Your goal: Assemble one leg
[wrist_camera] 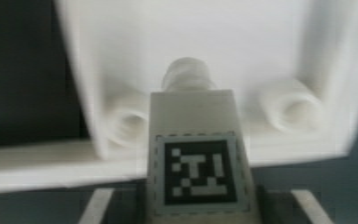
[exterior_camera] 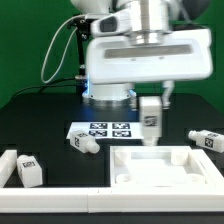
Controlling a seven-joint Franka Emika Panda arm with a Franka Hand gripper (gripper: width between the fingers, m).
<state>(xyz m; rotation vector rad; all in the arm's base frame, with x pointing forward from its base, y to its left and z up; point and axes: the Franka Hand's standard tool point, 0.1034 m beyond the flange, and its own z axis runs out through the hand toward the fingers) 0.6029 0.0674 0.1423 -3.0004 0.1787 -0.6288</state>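
My gripper point(exterior_camera: 150, 108) is shut on a white leg point(exterior_camera: 150, 120), a stubby peg with a black-and-white tag, held upright. The leg hangs well above the inside of the big white square panel point(exterior_camera: 170, 170). In the wrist view the held leg point(wrist_camera: 197, 125) runs out from between my fingers point(wrist_camera: 119, 205), tag facing the camera, its rounded tip over the panel's point(wrist_camera: 176, 40) flat inside, beyond two round bumps. Other identical legs lie on the table: one by the marker board point(exterior_camera: 84, 143), one at the exterior view's right point(exterior_camera: 207, 140), one at its left point(exterior_camera: 28, 170).
The marker board point(exterior_camera: 108, 130) lies flat behind the panel, in front of the arm's base. A white L-shaped rail point(exterior_camera: 60, 190) runs along the front of the table at the exterior view's left. The tabletop is black.
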